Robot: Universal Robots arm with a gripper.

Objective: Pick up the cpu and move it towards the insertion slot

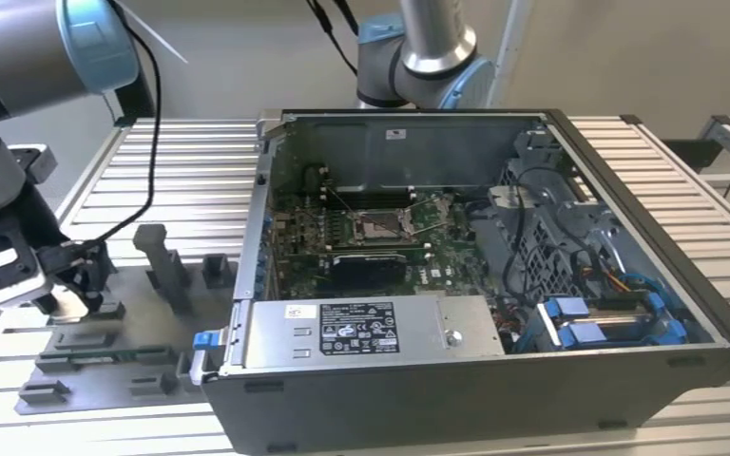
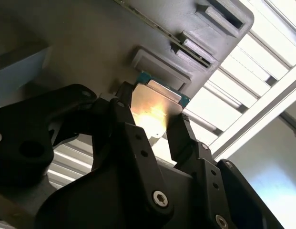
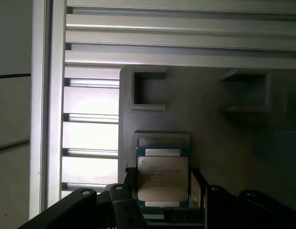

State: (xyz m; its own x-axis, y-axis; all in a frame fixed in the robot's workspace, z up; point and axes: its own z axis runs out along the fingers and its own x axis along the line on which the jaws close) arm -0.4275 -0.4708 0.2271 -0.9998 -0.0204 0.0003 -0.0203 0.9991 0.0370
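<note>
The cpu [image 3: 162, 177] sits squarely between the gripper's fingers [image 2: 181, 136], its silvery top plate facing the first wrist view and catching a bright glare in the second wrist view [image 2: 151, 110], with a thin teal edge showing around the plate. The gripper [image 3: 162, 193] is nearly closed, narrowed to the chip's width, with one black finger against each of two opposite edges, so it has hold of the cpu and of nothing else. Just beyond the fingertips lies a shallow square recess [image 3: 163, 139] in the grey fixture plate [image 3: 219, 133], and the chip overlaps its near edge; whether the chip's underside touches the plate cannot be told. Farther out past the fingertips the plate carries open rectangular pockets [image 3: 148, 90], and beyond its edge run the pale aluminium slats of the table [image 3: 90, 133]. In the exterior view the gripper [image 1: 76, 302] hangs low over that fixture plate [image 1: 99, 359], close beside upright grey fixture blocks [image 1: 163, 266]. The insertion slot [image 1: 380, 225] is well apart from the gripper, inside the open computer case [image 1: 467, 389], its shiny frame ringed by green circuit board, with a black rectangular panel [image 1: 365, 270] just beside it.
</note>
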